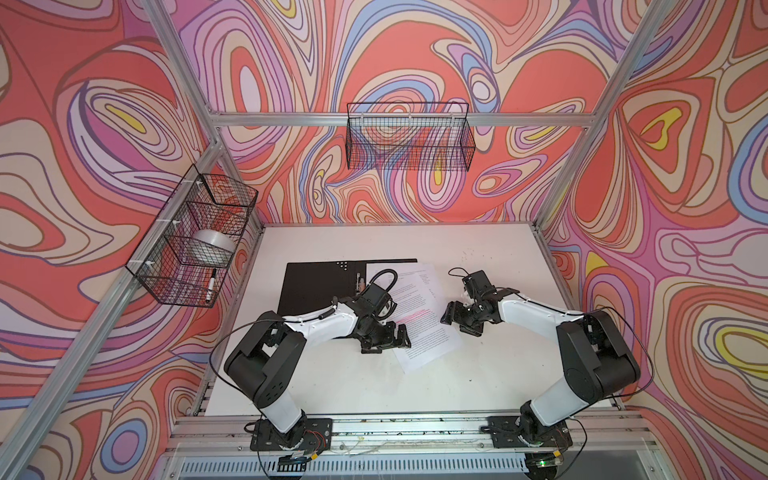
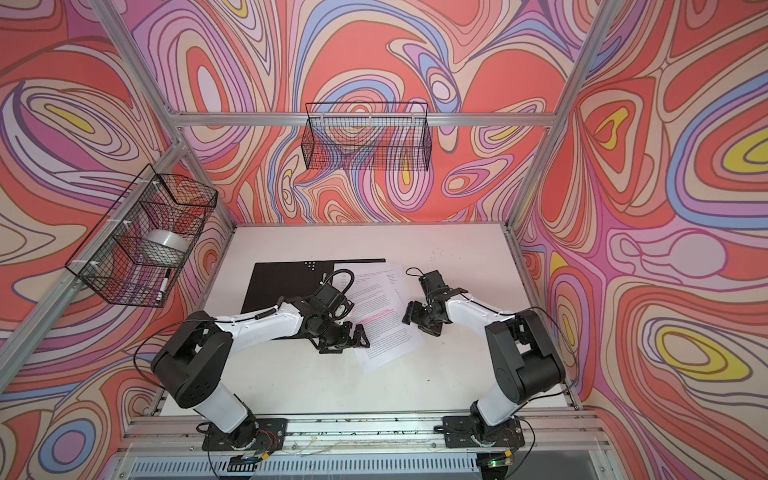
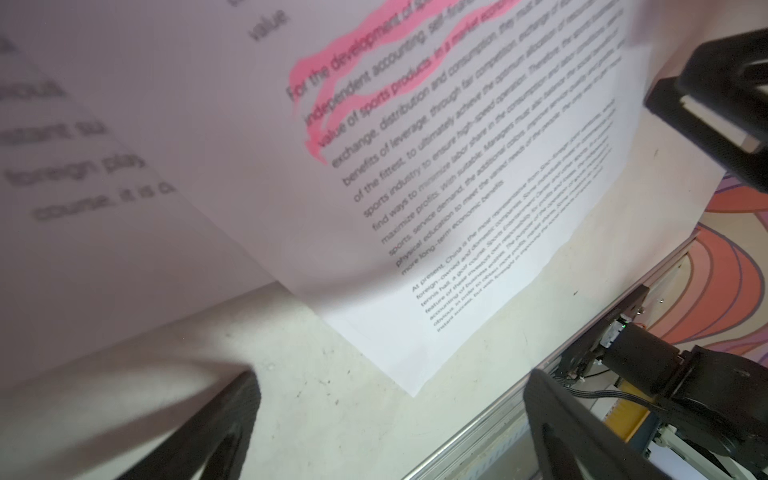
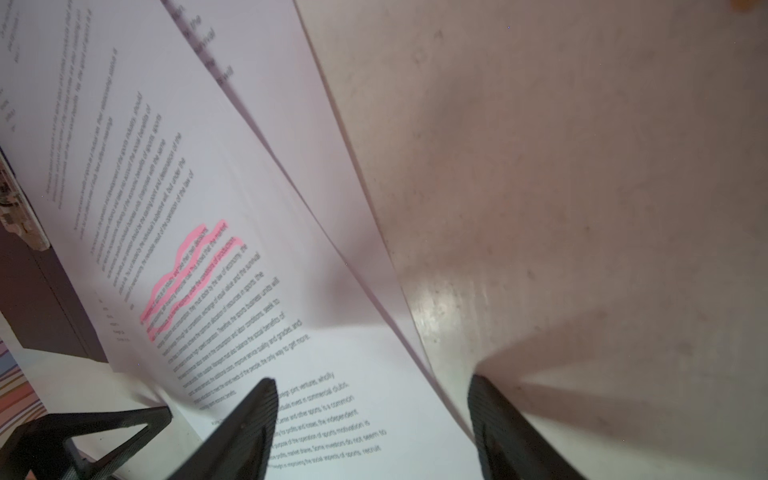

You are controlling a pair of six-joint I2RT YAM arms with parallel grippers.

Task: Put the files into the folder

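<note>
— How many?
— One open folder (image 1: 316,286). A few overlapped files (image 1: 419,299) cover its right side and overhang its near edge.
— Grippers?
— Left gripper (image 3: 395,376) and right gripper (image 4: 374,382), both agape and empty. Bare table (image 1: 478,374) lies right of the folder.

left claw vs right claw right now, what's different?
Opening: left claw is spread wide; right claw is open too, but narrower.
Placement: left claw faces bare table just off a corner of the files; right claw straddles an edge of the files, one finger over paper, the other over table.
Shared: both hold nothing and flank the files.
</note>
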